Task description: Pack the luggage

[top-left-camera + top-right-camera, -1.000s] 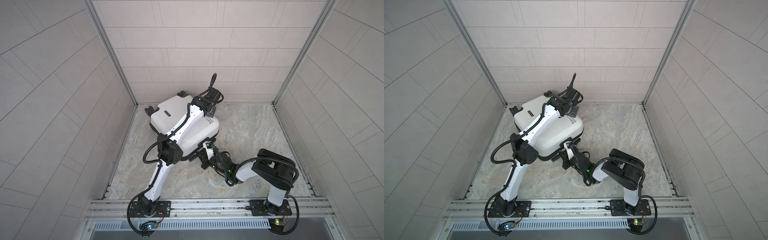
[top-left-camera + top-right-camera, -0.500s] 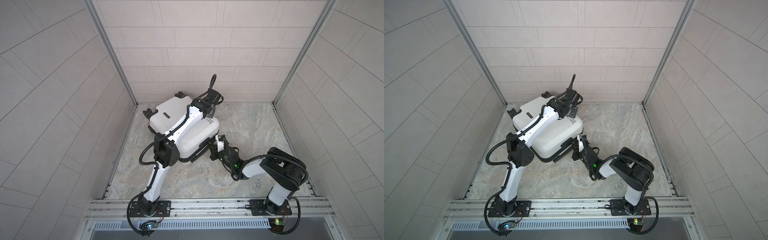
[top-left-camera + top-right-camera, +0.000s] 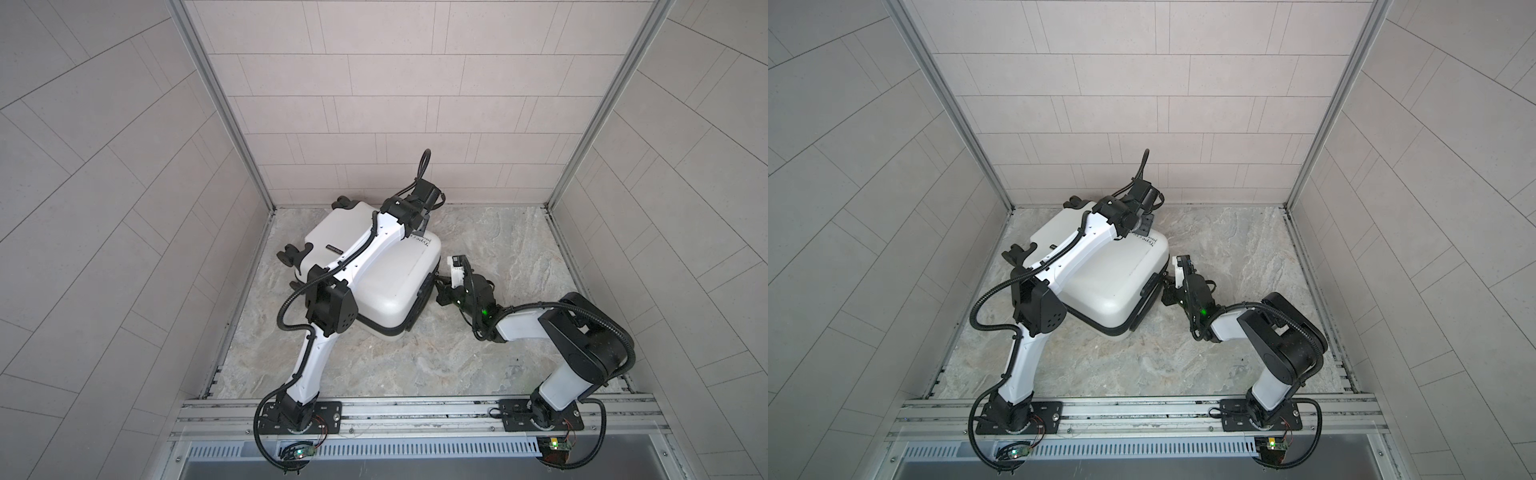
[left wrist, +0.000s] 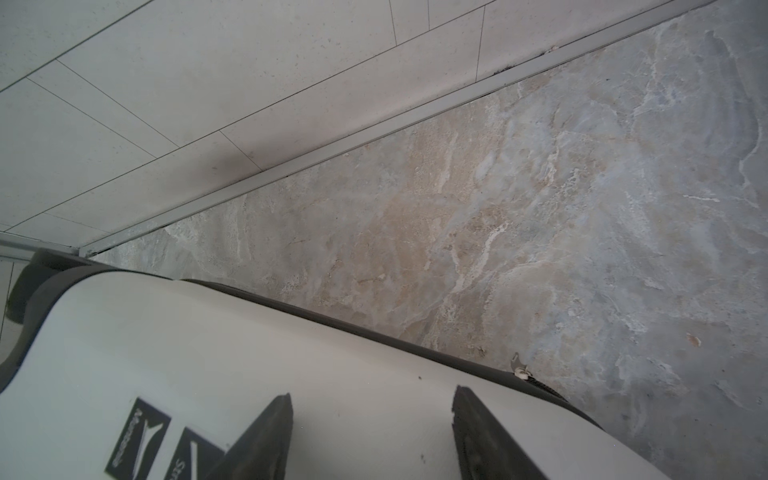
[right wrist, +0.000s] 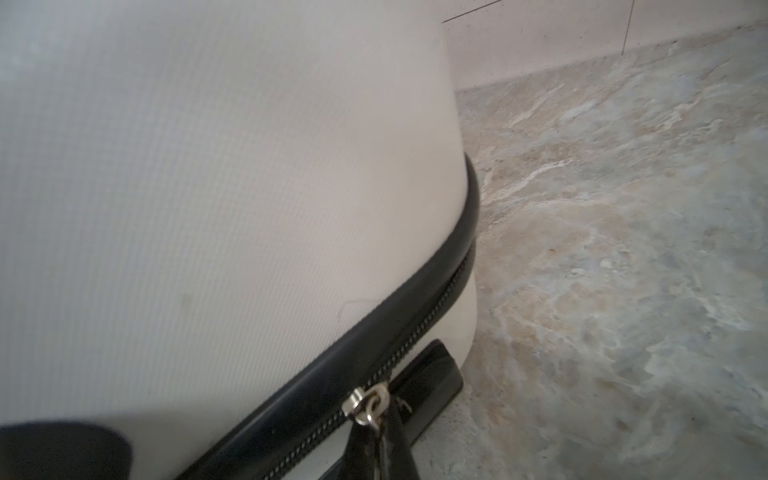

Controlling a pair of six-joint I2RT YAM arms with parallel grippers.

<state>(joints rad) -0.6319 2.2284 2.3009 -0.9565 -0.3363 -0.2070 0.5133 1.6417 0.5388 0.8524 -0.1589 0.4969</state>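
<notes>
On the marble floor [image 3: 490, 232] the luggage [image 3: 386, 286] lies flat and askew, white shell up, lid down on the base. Same in both top views, luggage [image 3: 1113, 282]. Its black wheels [image 3: 295, 254] stick out at the end nearest the back wall [image 3: 374, 124].

State of left gripper [image 4: 370, 432]: released, jaws apart, nothing between them. It hangs over the luggage [image 4: 208, 353] top shell, at the end away from the wheels and just beside the black square icons [image 4: 137, 436]. Both fingers [image 4: 266, 440] show dark against the white. I can't tell if the tips touch the shell. Past the fingertips runs the luggage's black zipper band [image 4: 374, 328], with a small silver zipper tab [image 4: 519, 370] on it. From above, my left arm [image 3: 361, 257] lies across the luggage top and hides that gripper.

State of right gripper [image 5: 380, 444]: clenched, fingertips pinched on the zipper pull [image 5: 375, 417] hanging off the silver slider [image 5: 358, 401]. That's on the luggage [image 5: 208, 187] side wall, the side facing my right arm [image 3: 523, 328], low by the floor. The black handle [image 5: 428, 386] sits just beside the slider, on the lower half of the shell. From above, the right gripper [image 3: 440, 286] is tight against that side, next to the handle [image 3: 424, 286]. I can't tell how far the zip is closed.
</notes>
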